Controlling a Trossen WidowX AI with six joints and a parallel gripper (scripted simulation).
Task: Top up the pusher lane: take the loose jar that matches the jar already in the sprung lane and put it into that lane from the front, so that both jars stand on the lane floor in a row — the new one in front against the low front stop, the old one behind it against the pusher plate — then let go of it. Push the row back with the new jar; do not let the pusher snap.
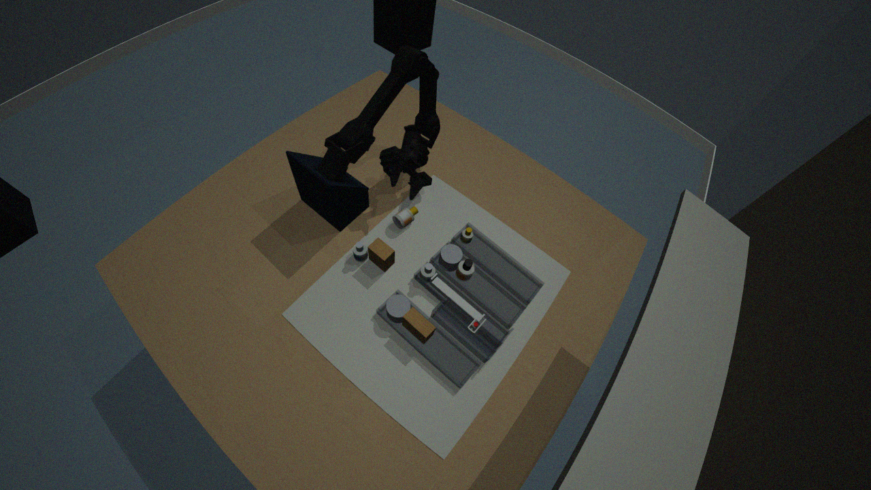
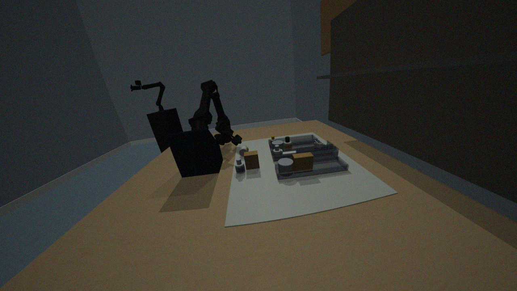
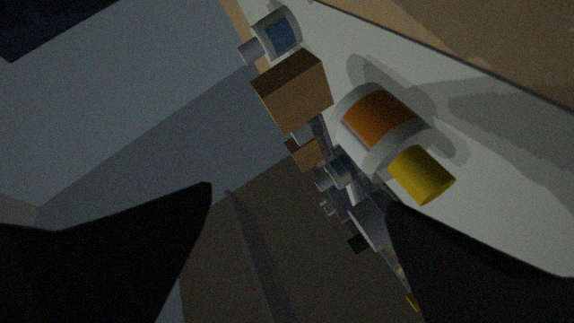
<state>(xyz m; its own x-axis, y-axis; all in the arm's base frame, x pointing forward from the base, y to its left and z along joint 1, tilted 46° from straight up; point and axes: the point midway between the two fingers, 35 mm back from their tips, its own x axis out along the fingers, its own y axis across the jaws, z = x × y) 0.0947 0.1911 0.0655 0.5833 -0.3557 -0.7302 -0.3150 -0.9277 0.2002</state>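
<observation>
Jar with blue label out on white mat, gripper wide and holding nothing

Small white jar with a blue label and pale grey cap (image 1: 360, 252) (image 2: 239, 167) (image 3: 281, 36): upright and loose on the flat white mat (image 1: 341, 316) (image 2: 274, 202) (image 3: 516, 215), left of the middle in the top view, near the top of the wrist view. Just beside it, a plain brown box (image 1: 382, 254) (image 2: 251, 160) (image 3: 298, 99).

Above and to the right of that box in the top view, a white jar with an orange label and yellow cap (image 1: 403, 218) (image 2: 244, 150) (image 3: 381, 121), down on its side. Big and right of the middle in the wrist view.

Near the middle of the top view, another white jar with a blue label and grey cap (image 1: 428, 272) (image 2: 277, 152) (image 3: 338, 171), a match for the loose one. At the upper left end of the see-through grey lane with the long white strip (image 1: 458, 297).

Black gripper (image 1: 403, 190) (image 2: 233, 141) (image 3: 300, 201): up above the mat's top left edge in the top view, apart from every jar. Jaws wide, with nothing in between. Low in the frame, at left and right, both dark fingers in the wrist view.
</observation>
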